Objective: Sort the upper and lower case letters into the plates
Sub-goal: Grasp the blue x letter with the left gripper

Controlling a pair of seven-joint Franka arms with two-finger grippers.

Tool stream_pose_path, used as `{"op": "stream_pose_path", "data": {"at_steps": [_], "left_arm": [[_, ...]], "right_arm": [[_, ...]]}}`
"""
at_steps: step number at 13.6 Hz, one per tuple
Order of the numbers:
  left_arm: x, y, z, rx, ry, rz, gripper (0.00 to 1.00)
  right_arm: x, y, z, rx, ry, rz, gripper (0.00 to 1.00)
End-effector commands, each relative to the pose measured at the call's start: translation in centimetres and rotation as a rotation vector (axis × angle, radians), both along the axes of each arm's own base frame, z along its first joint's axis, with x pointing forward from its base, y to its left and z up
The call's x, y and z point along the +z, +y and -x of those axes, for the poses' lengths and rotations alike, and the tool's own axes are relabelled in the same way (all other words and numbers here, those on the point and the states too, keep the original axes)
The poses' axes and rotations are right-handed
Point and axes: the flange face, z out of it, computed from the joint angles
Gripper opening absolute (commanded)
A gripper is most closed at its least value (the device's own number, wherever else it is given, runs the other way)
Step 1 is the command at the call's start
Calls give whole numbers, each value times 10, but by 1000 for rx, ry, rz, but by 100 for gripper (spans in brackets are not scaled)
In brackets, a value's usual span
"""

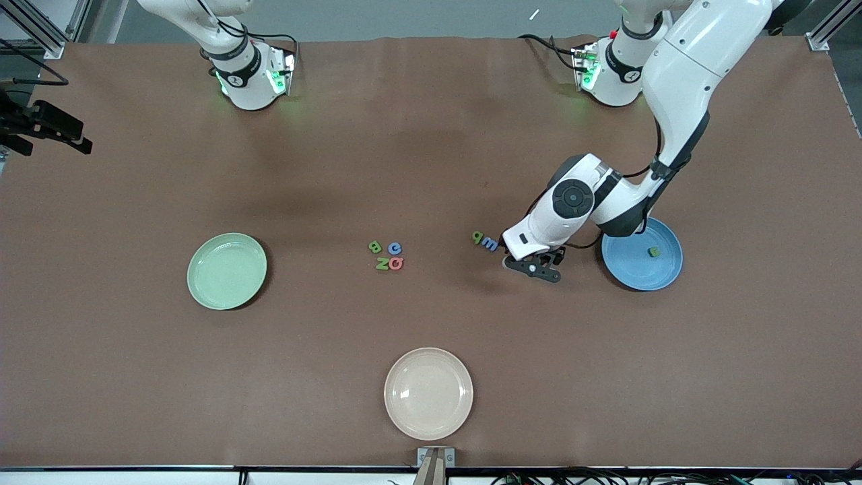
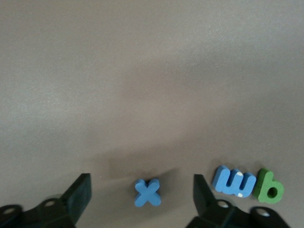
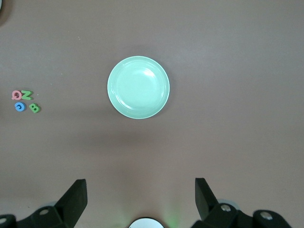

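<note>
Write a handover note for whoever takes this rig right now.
Left claw: open, low over the table beside the blue plate, straddling a blue x; blue m and green letter lie beside it.
Right claw: open, waiting high above the green plate.
Done: one green letter in the blue plate.
Left: the x, those two, and the group of four mid-table. The green plate holds nothing.

The left pincer (image 1: pixel 533 268) sits low over the worktop (image 1: pixel 431 135), the x letter (image 2: pixel 147 193) between its spread fingers. Just beside it, toward the right arm's end, the m letter (image 1: pixel 489 243) touches another letter (image 1: pixel 477 236). Four clustered letters (image 1: pixel 386 256) lie farther that way, then a plate (image 1: pixel 227 271). Toward the left arm's end of the pincer, a second plate (image 1: pixel 640 269) holds one letter (image 1: pixel 652 252). A third plate (image 1: pixel 428 393) lies nearer the front camera.
</note>
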Motion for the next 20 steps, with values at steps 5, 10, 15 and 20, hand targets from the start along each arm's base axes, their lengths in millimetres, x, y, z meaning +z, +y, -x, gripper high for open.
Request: {"op": "stream_pose_path", "data": {"at_steps": [5,10,15,20], "left_arm": [[-15,-4,1,60,-15,-1,66],[-19,-6,9,102,3,-14,52],[-20,-6,17,97,13,-26,52],[-22,-6,26,95,41,-67,48]], "right_arm": [[-3,2,3,-3,7,-2,100],[-3,1,3,-4,4,0,100],[-2,1,2,-1,0,3,100],[0,6,-1,9,-25,7,100]]}}
